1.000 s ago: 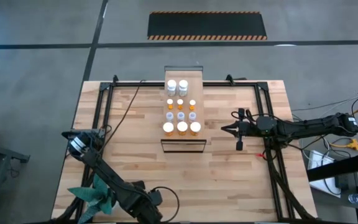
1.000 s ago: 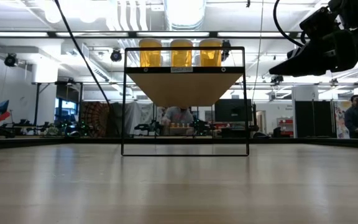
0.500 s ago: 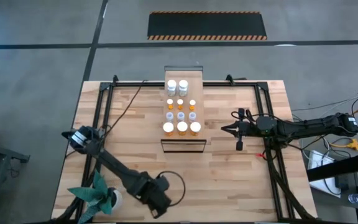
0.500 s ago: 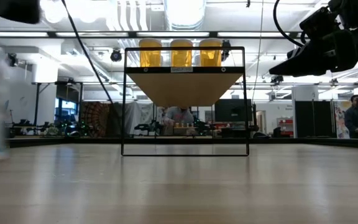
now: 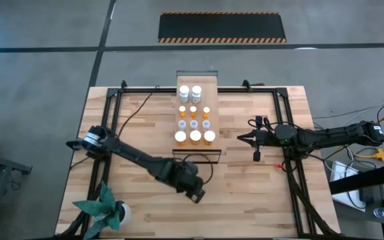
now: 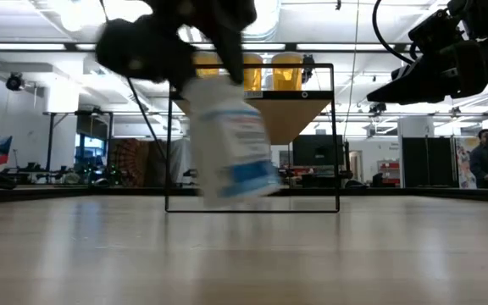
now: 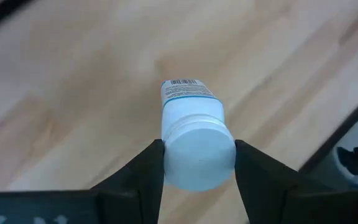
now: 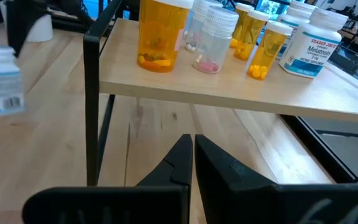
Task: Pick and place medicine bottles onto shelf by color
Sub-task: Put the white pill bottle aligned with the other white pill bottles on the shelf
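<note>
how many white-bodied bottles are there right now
3 visible: two stand side by side at the far end of the shelf and; one white bottle is gripped in the left hand. Others may be hidden.

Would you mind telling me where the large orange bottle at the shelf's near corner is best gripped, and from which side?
Grip the large orange bottle across its cylindrical body, just below the white cap, probably coming from the open front edge of the shelf. It stands upright at the corner, beside the dark frame post, with other bottles crowded behind it.
</note>
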